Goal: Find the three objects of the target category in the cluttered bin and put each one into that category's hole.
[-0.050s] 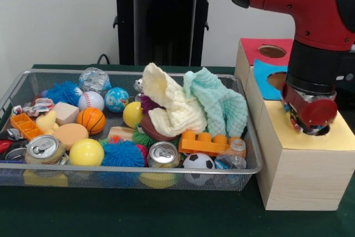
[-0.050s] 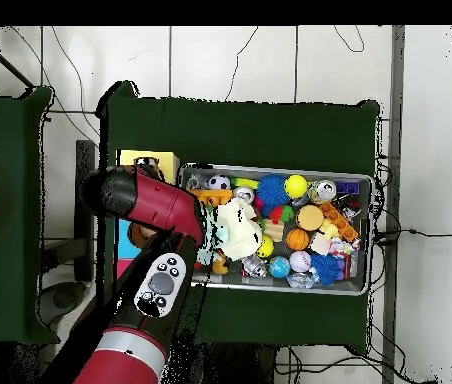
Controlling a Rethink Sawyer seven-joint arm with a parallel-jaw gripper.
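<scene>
Red and black arm bent down from above, pincer pointing straight downward

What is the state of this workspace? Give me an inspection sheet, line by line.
Surface: green table, bare in front of the bin.
Job's things: wire bin full; wooden box beside it with red, blue and yellow tops, one hole in each.
Clutter: two cans, toy balls, two cloths, orange block.
Gripper: at the yellow top's hole; open or shut cannot be told.
Cables: black cable behind the bin.
Surroundings: black pedestal, white wall.
</scene>
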